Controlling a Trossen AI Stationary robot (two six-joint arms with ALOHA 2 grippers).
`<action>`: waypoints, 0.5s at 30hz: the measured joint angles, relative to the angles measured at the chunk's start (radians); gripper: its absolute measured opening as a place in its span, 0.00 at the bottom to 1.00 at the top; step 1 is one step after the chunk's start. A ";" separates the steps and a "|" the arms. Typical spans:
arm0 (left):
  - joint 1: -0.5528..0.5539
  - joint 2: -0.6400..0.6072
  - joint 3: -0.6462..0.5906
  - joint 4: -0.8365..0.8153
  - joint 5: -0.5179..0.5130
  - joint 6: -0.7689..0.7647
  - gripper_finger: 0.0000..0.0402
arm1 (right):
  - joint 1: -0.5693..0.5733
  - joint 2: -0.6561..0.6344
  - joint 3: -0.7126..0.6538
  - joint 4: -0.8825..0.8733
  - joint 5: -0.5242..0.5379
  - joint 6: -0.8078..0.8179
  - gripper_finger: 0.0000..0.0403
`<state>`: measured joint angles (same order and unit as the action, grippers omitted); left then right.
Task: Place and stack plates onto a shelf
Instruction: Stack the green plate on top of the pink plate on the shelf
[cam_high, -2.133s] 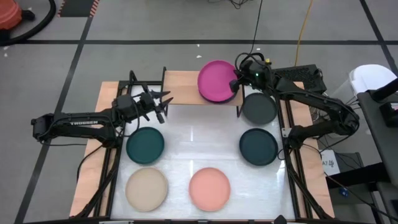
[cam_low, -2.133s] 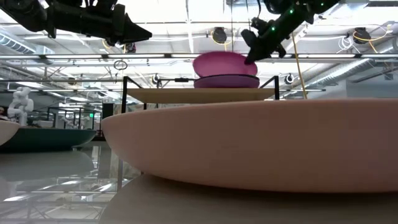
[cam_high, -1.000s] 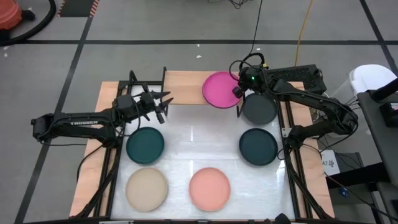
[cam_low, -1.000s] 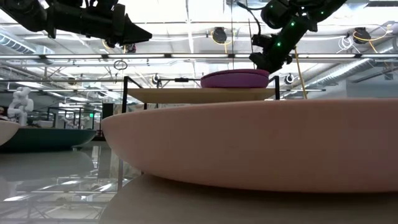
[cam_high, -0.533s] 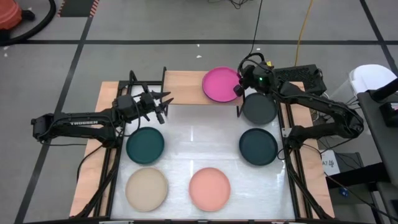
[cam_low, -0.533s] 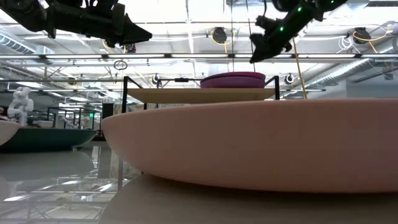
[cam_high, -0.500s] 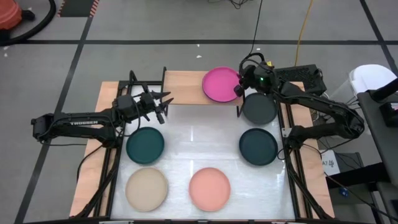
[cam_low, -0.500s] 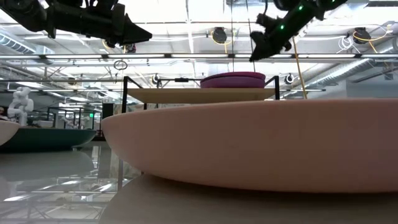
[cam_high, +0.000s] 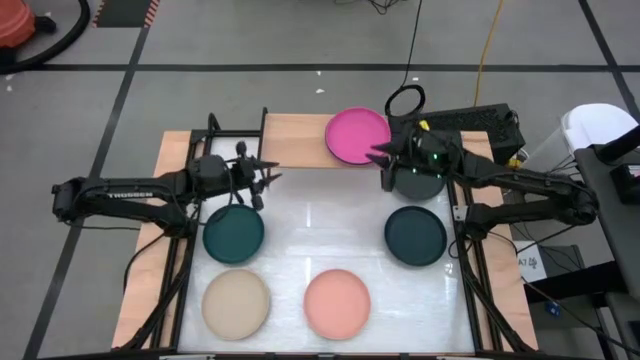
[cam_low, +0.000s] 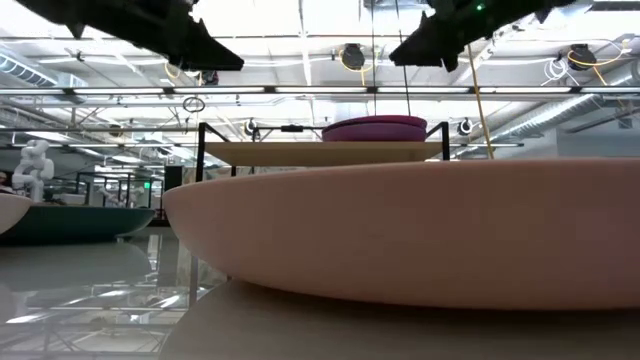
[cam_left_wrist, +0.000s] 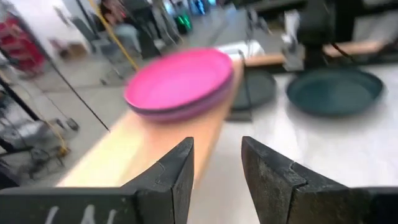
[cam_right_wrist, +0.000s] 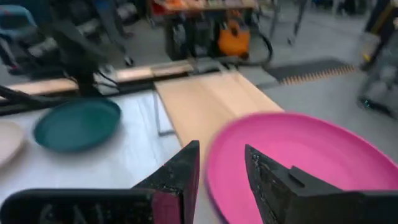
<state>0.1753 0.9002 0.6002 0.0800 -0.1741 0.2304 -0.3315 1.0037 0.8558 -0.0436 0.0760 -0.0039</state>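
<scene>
A magenta plate (cam_high: 357, 137) lies flat on a purple plate (cam_left_wrist: 186, 111), and the two stacked plates (cam_low: 375, 128) rest on the right part of the light-wood shelf (cam_high: 295, 140). My right gripper (cam_high: 378, 156) hovers open just off the stack's near right rim, high above it in the low view (cam_low: 395, 58), fingers near level and empty (cam_right_wrist: 222, 168). My left gripper (cam_high: 270, 177) is open and empty near the shelf's left part, raised above the table (cam_low: 235, 62), and looks along the shelf at the stack (cam_left_wrist: 217, 168).
On the white table top lie a dark grey plate (cam_high: 418, 175) partly under my right arm, a dark teal plate (cam_high: 415, 235), another teal plate (cam_high: 233, 233), a beige plate (cam_high: 236, 303) and a salmon plate (cam_high: 337, 300). The shelf's left half is bare wood.
My right gripper has drawn back from the magenta plate's right rim, toward the table's middle, tipping from slanting down to near level. The magenta plate stays flat on the purple one. My left gripper has tipped up a little toward level.
</scene>
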 joint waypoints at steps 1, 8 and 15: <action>-0.015 0.005 0.017 -0.044 0.000 -0.012 0.35 | 0.015 -0.009 -0.024 0.044 0.000 -0.004 0.27; -0.132 0.010 0.066 -0.321 0.001 -0.167 0.35 | 0.125 -0.061 -0.225 0.357 0.000 0.026 0.27; -0.217 0.030 0.094 -0.579 0.000 -0.356 0.35 | 0.214 -0.064 -0.402 0.643 0.000 -0.012 0.27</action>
<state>-0.0420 0.9304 0.6943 -0.4992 -0.1738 -0.1259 -0.1179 0.9401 0.4541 0.5991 0.0761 -0.0162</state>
